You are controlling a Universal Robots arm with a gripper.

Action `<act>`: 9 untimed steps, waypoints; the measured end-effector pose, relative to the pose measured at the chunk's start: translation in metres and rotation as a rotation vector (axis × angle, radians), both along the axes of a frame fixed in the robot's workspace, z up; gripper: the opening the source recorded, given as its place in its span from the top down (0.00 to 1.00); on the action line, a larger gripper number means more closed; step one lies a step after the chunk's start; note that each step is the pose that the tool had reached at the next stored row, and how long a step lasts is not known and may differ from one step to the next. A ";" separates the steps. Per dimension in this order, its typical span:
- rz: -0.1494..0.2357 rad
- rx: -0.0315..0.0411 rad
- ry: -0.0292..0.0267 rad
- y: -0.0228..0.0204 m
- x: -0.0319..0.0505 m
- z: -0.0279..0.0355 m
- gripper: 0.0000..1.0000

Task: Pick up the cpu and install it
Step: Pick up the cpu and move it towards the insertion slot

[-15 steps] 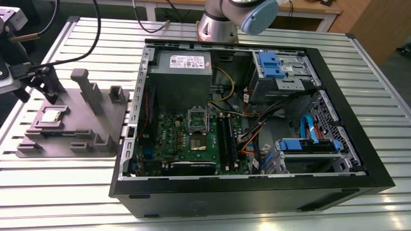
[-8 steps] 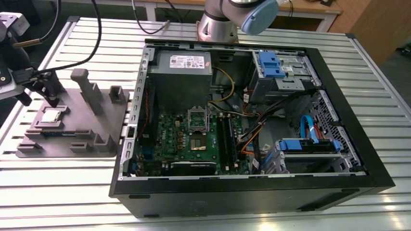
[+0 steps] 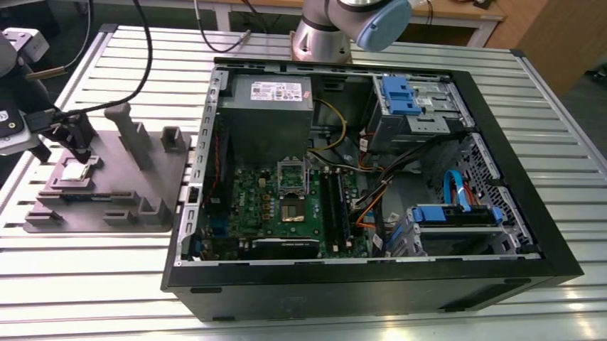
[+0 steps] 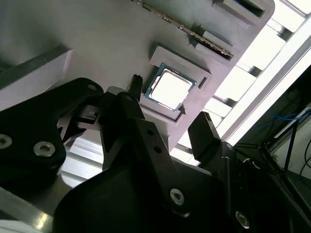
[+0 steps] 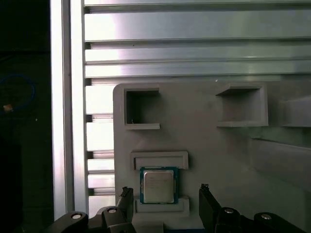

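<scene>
On the grey fixture tray (image 3: 142,206), at the exterior view's left of the open computer case (image 3: 379,284), the cpu (image 5: 157,185) is seen lying flat in its recess, metal top up, its edges squared with the recess. It is nearly square, so no long axis can be told. The gripper (image 3: 62,153) is held open just above it, one finger at either side, with nothing grasped. Pick-up and seating in the motherboard socket (image 3: 292,186) are judged not yet done.

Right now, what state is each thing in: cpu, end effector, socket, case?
cpu, lying flat in its fixture tray recess, ungripped.
end effector, open, poised over the cpu, a finger to each side.
motherboard socket, looks empty.
computer case, on its side, panel off, interior exposed.
</scene>
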State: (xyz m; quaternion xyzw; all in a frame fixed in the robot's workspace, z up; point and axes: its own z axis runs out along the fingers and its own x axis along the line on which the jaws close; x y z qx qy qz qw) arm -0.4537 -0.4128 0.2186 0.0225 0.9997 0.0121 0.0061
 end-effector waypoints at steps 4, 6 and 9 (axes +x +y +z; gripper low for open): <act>0.002 0.0021 0.0001 -0.0005 -0.0008 -0.0073 0.35; 0.004 0.0046 0.0000 -0.0006 -0.0012 -0.0110 0.35; 0.004 0.0134 0.0000 -0.0006 -0.0014 -0.0158 0.35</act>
